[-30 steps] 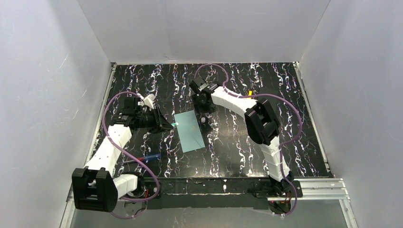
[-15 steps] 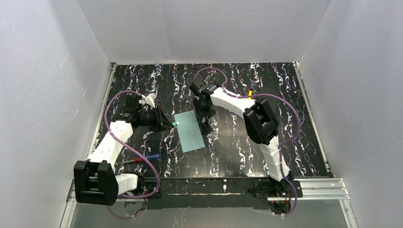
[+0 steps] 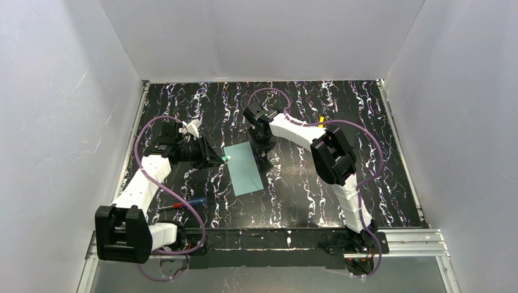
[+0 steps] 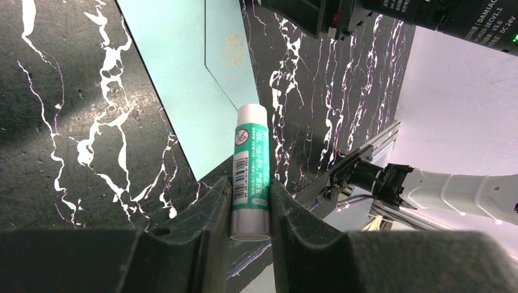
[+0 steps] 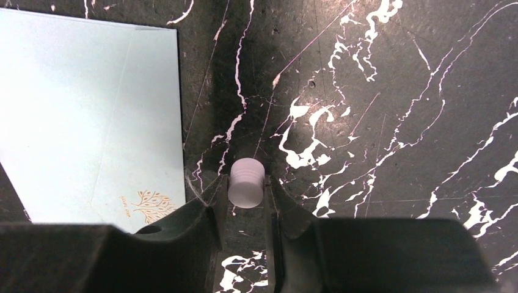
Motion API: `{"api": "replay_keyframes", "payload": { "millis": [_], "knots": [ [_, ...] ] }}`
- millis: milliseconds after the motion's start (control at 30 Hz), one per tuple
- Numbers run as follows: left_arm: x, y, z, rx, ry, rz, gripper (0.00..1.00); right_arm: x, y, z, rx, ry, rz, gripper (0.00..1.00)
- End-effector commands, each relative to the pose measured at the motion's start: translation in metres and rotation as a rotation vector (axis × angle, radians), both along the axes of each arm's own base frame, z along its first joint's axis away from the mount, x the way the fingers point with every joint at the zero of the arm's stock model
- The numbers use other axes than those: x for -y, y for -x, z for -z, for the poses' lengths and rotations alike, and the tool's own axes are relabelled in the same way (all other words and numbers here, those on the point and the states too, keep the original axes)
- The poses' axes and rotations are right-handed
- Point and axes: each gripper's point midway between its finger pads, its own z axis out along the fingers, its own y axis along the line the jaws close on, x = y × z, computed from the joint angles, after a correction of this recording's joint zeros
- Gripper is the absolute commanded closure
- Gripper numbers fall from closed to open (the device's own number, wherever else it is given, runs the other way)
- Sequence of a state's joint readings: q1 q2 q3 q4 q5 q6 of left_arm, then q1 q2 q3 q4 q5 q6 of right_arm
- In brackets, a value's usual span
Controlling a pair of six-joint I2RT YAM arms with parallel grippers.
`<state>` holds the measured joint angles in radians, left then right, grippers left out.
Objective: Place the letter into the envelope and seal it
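R gripper (image 5: 245, 187) jaws narrowed round small white ribbed plastic cap (image 5: 246, 176); L gripper (image 4: 250, 190) w/ green-white glue stick (image 4: 250, 159) edged right.

The left gripper (image 4: 249, 186), at the envelope's (image 3: 244, 170) left edge, squeezes a glue stick (image 4: 250, 159). The right arm (image 3: 293, 128) bends down by the envelope's far right corner, its gripper (image 5: 246, 180) close around a small cap (image 5: 246, 174).

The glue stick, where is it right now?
In the left wrist view, the glue stick is clamped in the left gripper, its tip at the teal envelope's edge.
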<state>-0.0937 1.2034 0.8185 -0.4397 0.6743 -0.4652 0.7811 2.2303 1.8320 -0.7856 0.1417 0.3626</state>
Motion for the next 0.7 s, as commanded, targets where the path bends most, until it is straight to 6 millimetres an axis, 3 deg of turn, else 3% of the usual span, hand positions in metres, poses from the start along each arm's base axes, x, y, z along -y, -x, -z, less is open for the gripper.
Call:
{"api": "replay_keyframes", "payload": {
  "millis": [0, 167, 267, 367, 500, 667],
  "knots": [
    [0.003, -0.004, -0.013, 0.036, 0.027, 0.013, 1.0, -0.008, -0.001, -0.001, 0.012, -0.02, -0.024, 0.7],
    [0.003, -0.005, -0.015, 0.038, 0.03, 0.013, 1.0, -0.007, 0.003, -0.002, 0.002, -0.023, -0.027, 0.84],
    [0.006, -0.006, -0.021, 0.053, 0.047, 0.022, 1.0, -0.006, -0.001, -0.024, 0.032, -0.059, -0.014, 0.86],
    [0.013, -0.011, -0.033, 0.094, 0.101, 0.045, 1.0, -0.006, -0.011, -0.068, 0.077, -0.206, 0.013, 0.86],
    [0.028, -0.022, -0.066, 0.19, 0.236, 0.089, 1.0, -0.006, -0.013, -0.145, 0.082, -0.591, 0.005, 0.86],
    [0.046, -0.027, -0.125, 0.369, 0.399, 0.232, 1.0, -0.009, 0.021, -0.239, 0.02, -1.058, -0.079, 0.86]
  ]
}}
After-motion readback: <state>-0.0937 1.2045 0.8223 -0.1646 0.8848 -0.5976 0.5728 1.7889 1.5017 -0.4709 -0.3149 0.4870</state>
